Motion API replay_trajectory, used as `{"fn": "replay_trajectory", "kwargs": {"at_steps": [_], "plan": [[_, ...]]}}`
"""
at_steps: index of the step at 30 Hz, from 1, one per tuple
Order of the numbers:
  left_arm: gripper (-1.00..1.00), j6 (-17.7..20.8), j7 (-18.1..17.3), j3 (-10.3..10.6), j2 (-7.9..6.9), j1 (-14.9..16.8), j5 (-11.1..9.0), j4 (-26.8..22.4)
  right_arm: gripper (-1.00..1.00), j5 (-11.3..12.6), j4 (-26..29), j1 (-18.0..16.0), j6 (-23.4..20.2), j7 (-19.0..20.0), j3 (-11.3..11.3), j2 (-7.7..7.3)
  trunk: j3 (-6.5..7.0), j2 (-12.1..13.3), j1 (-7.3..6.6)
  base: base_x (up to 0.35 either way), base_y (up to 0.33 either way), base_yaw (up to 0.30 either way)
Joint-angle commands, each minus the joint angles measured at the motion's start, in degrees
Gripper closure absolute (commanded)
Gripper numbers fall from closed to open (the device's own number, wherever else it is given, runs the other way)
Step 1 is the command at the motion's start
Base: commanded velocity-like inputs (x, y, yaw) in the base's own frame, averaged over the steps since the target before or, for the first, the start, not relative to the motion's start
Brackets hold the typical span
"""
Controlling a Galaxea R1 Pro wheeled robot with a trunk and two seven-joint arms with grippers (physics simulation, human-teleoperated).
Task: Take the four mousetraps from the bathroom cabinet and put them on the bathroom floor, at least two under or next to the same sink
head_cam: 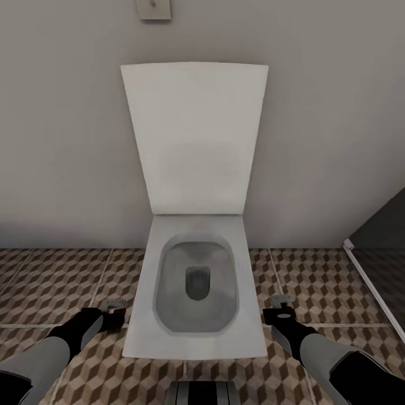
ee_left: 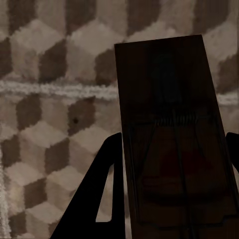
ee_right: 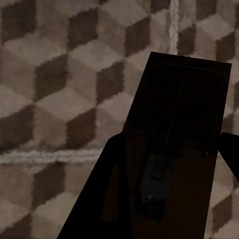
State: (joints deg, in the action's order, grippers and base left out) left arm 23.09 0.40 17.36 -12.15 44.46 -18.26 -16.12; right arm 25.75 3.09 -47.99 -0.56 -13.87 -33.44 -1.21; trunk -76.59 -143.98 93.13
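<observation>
Two mousetraps are held over the bathroom floor [head_cam: 56, 281] of cube-patterned tiles. In the left wrist view, one dark-brown mousetrap [ee_left: 169, 129] with a wire spring sits between the black fingers [ee_left: 99, 199] of my left gripper [ee_left: 174, 139], which is shut on it. My right gripper [ee_right: 174, 144] is shut on a second mousetrap [ee_right: 181, 124]. In the head view, the left gripper [head_cam: 115, 312] hangs low to the left of a toilet and the right gripper [head_cam: 279, 312] to its right. The cabinet and the sink are out of view.
A white toilet [head_cam: 194, 332] with its lid raised against the grey wall stands straight ahead between my arms. A flush plate [head_cam: 153, 8] is on the wall above. A darker shower area with a white edge [head_cam: 371, 281] lies at the right.
</observation>
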Motion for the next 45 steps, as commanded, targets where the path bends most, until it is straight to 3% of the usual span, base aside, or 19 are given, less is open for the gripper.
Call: {"fn": "replay_trajectory", "kwargs": {"at_steps": [1,12,24,38,45], "plan": [[1.00,0.08,0.15,0.39,-0.09,0.01,-0.37,-0.12,1.00,0.55,0.12,0.00,-0.06,-0.19,-0.49,-0.02,-0.04,-0.01,-0.01,0.000,0.000,0.000],[1.00,-0.24,-0.13,0.30,-0.16,0.01,-0.37,-0.19,1.00,0.53,0.24,-0.01,-0.06,-0.19,-0.49,-0.01,-0.04,-0.01,-0.01,0.000,0.000,0.000],[1.00,-0.24,-0.14,0.30,-0.16,0.01,-0.37,-0.21,1.00,0.53,0.33,-0.04,-0.06,-0.19,-0.49,-0.02,-2.70,-0.17,0.30,0.000,0.000,0.000],[1.00,-0.24,-0.14,0.30,-0.16,0.01,-0.37,-0.23,1.00,0.53,0.42,-0.08,-0.06,-0.19,-0.49,-0.10,-3.80,-0.24,0.43,0.000,0.000,0.000],[1.00,-0.24,-0.14,0.30,-0.16,0.01,-0.37,-0.23,1.00,0.53,0.51,-0.08,-0.06,-0.19,-0.49,-0.11,-5.13,-0.32,0.58,0.000,0.000,0.000]]}}
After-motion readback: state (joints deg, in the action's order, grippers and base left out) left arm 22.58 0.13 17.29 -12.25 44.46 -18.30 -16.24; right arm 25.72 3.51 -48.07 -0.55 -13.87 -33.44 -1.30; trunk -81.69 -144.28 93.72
